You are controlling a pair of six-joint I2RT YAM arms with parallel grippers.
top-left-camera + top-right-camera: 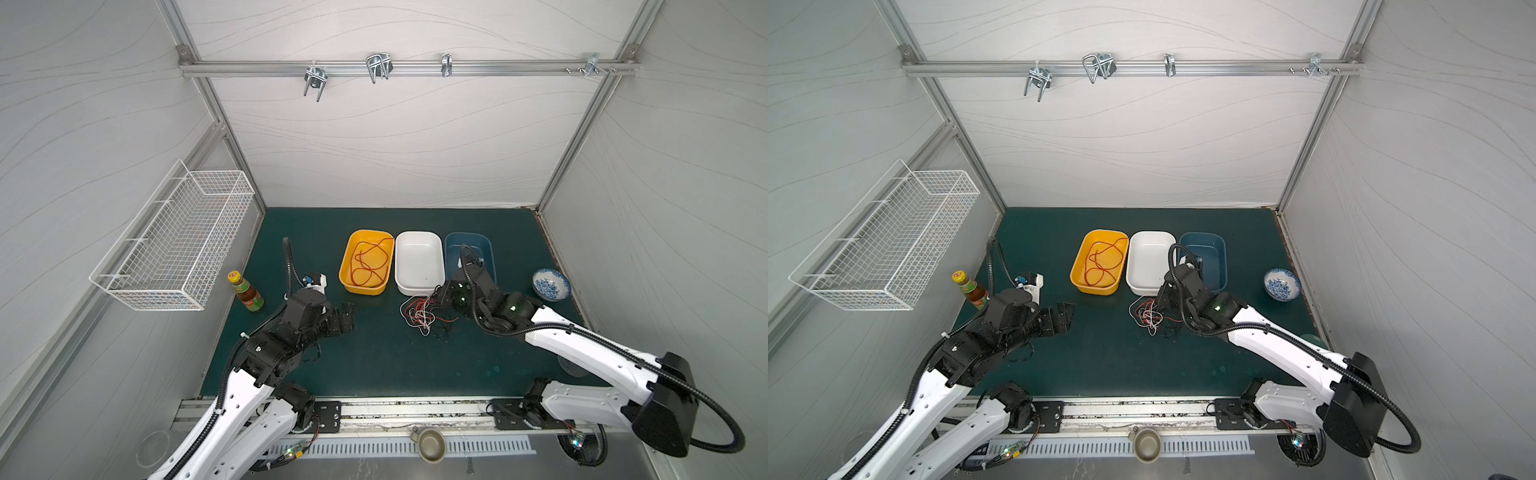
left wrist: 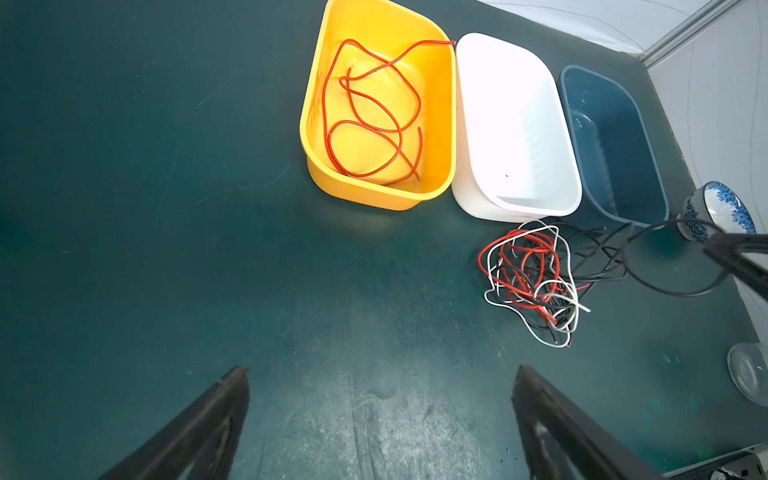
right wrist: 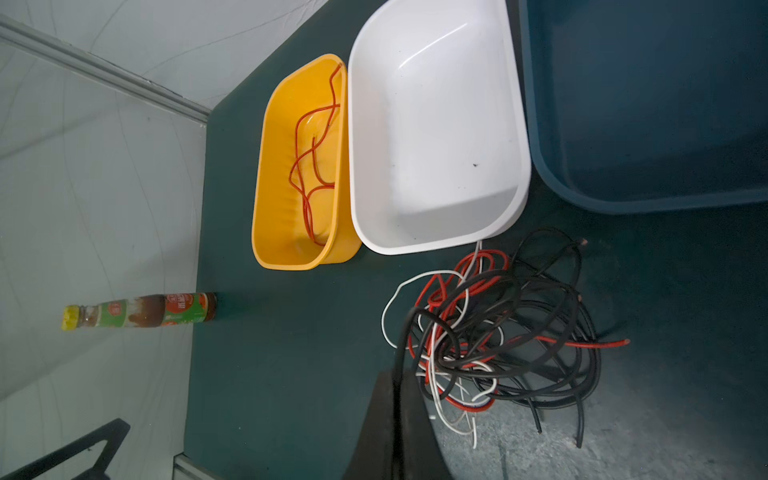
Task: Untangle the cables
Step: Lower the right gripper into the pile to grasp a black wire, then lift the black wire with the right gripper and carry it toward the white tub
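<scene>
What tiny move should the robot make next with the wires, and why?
Probably raise the right end effector slowly up and away from the tangle. It looks shut on a black cable whose loop runs back into the tangle, so a gentle pull might slide it free.

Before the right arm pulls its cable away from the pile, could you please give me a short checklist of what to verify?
1. Grip: the right gripper is shut on a black cable: ok.
2. Free hand: the left gripper is open and empty: ok.
3. Held cable clear of the tangle of red, white and black cables: not ok, it runs into it.
4. The blue bin is empty: ok.
5. The white bin is empty: ok.
6. The yellow bin holds nothing but red cable: ok.
</scene>
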